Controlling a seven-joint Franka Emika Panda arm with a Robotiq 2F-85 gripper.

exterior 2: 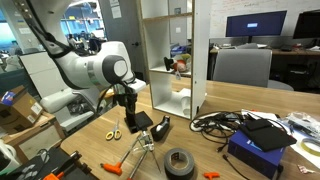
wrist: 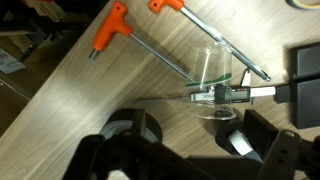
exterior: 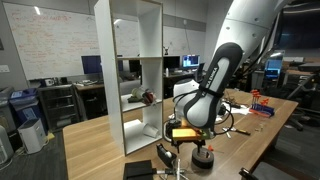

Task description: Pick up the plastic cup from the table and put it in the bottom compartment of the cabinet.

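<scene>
While the claw (wrist: 203,132) hangs open, the plastic cup (wrist: 211,78) sits just beyond it — ungripped.

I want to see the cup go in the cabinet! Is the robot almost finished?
Not yet. Done: the end effector is above the table. In hand: it is right by the clear cup, which is on the table; it's not gripped yet. Left: lift it and put it in the cabinet's bottom compartment.

T-handle tools (wrist: 108,32) on table (wrist: 70,110) — cup (wrist: 210,70) just beside them.
</scene>
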